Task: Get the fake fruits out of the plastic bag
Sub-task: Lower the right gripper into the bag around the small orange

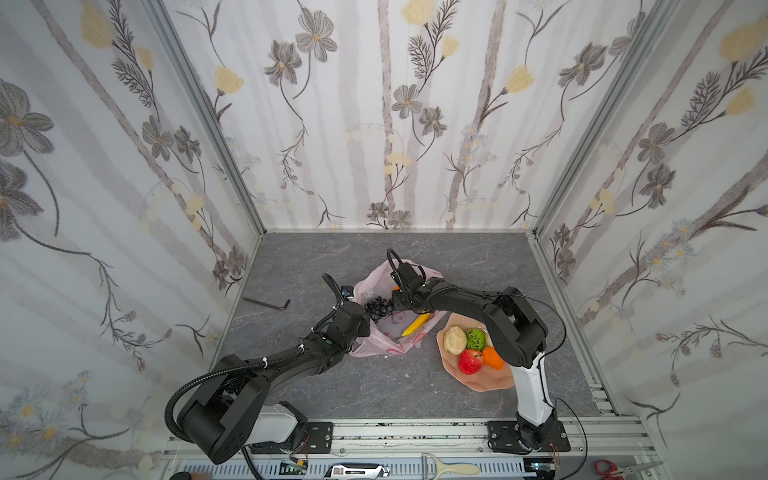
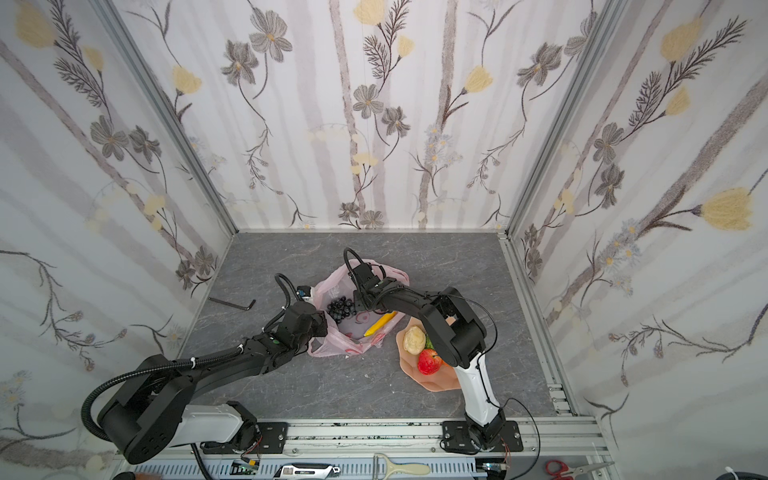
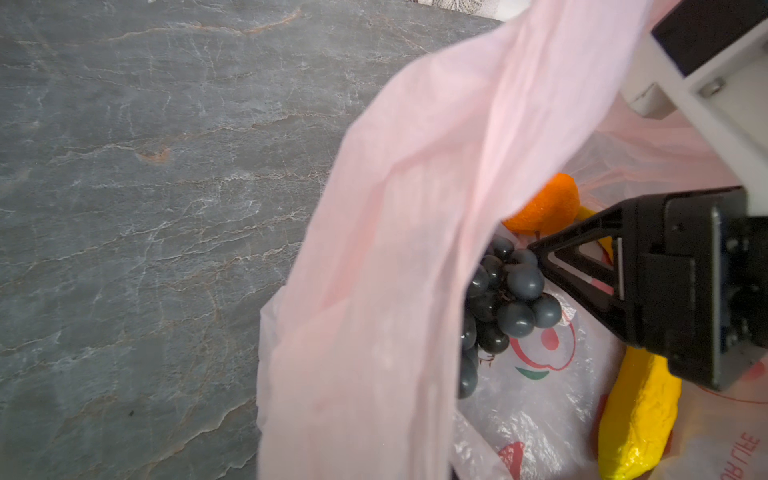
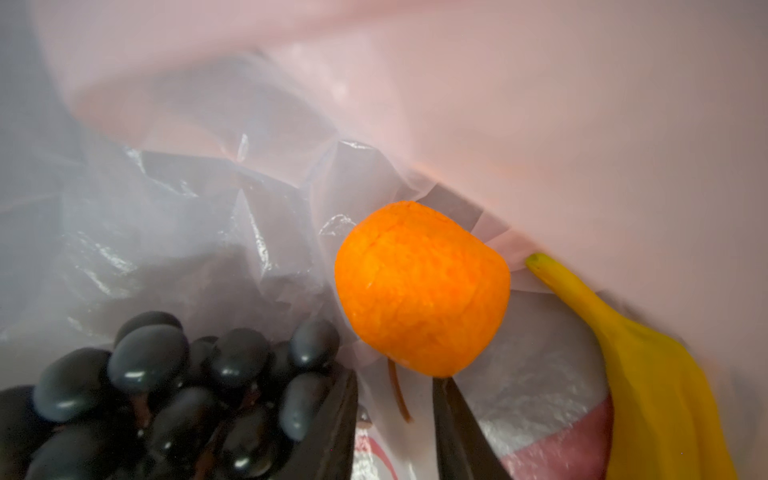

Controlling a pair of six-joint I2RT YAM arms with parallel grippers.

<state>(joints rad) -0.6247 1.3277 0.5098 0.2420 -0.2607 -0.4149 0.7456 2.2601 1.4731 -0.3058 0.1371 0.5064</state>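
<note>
The pink plastic bag (image 1: 374, 347) lies open at mid-table. My left gripper (image 1: 368, 326) is at its left rim, shut on the bag's film (image 3: 395, 249), which hides the jaws. Inside lie a dark grape bunch (image 1: 379, 308), a yellow banana (image 1: 415, 325) and an orange (image 4: 419, 286). My right gripper (image 4: 397, 380) reaches into the bag, its fingers a narrow gap apart. The orange sits just beyond their tips, the grapes (image 4: 166, 395) beside one finger. Only a thin stem lies between the fingers.
A peach wavy dish (image 1: 482, 384) right of the bag holds a beige lumpy fruit (image 1: 454, 338), a green one (image 1: 475, 338), a red apple (image 1: 471, 360) and an orange (image 1: 492, 357). A hex key (image 1: 266, 302) lies at the left. Walls enclose three sides.
</note>
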